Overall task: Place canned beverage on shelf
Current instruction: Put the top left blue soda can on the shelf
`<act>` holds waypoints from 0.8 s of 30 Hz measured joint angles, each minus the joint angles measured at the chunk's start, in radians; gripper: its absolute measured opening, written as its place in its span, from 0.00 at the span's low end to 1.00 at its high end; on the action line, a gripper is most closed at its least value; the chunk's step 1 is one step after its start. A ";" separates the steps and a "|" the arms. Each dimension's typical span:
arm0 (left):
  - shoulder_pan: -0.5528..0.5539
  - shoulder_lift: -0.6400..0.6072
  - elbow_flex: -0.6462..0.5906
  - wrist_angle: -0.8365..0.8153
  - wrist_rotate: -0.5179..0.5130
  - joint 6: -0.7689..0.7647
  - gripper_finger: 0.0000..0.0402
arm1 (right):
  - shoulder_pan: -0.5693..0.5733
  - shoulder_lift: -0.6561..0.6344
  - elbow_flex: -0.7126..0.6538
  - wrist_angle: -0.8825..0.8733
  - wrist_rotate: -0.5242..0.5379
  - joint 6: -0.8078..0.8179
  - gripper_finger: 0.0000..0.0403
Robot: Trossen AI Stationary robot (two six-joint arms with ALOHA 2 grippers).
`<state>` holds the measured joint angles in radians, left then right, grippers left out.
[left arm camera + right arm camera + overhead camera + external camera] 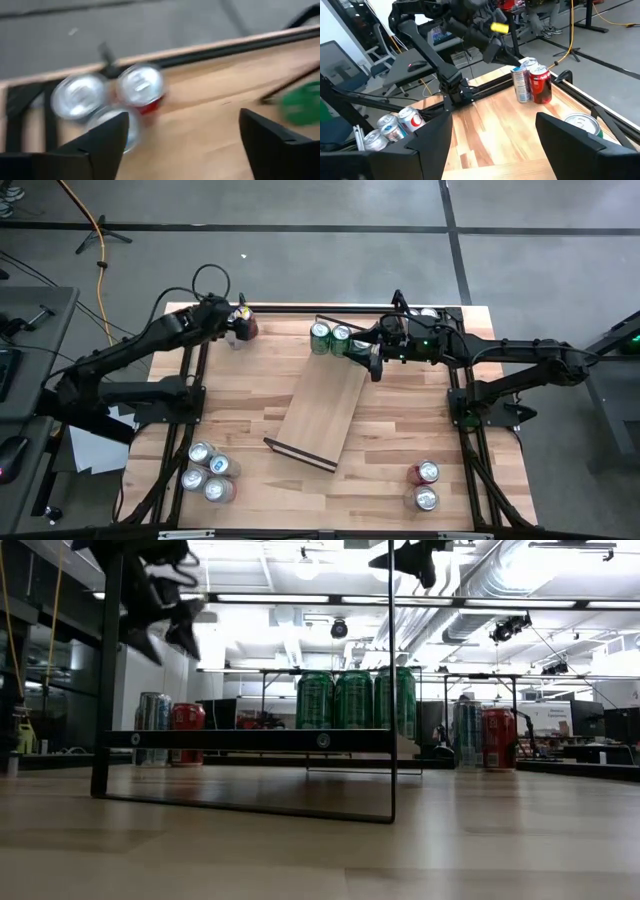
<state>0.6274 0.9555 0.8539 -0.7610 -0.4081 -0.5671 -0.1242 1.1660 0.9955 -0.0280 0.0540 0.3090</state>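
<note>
The shelf (318, 415), a light-wood board on dark end rails, stands slantwise mid-table. Three green cans (353, 700) stand upright on its far end; two show from above (330, 336). My right gripper (372, 358) hovers open over the third, whose top (580, 123) shows beside one finger. In the low view that gripper (412, 560) is well above the cans. My left gripper (236, 322) is open above a cluster of cans, one red (142, 89), that stand at the table's far left corner.
Several cans stand at the near left (207, 472), two at the near right (425, 485), two at the far right corner (428, 313). A dark frame runs along the table's edges (300, 308). Bare wood lies between the shelf and the near edge.
</note>
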 joint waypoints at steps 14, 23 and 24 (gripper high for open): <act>0.113 0.174 0.000 -0.104 -0.047 -0.171 0.87 | 0.000 0.000 0.000 -0.021 0.009 0.002 0.68; 0.113 0.262 0.000 -0.097 -0.056 -0.192 0.87 | 0.000 0.000 0.000 -0.021 0.008 0.004 0.68; 0.113 0.269 0.000 -0.096 -0.056 -0.193 0.87 | 0.000 0.000 0.000 -0.021 0.008 0.004 0.68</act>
<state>0.7403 1.2247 0.8539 -0.8566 -0.4641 -0.7605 -0.1242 1.1660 0.9955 -0.0490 0.0624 0.3130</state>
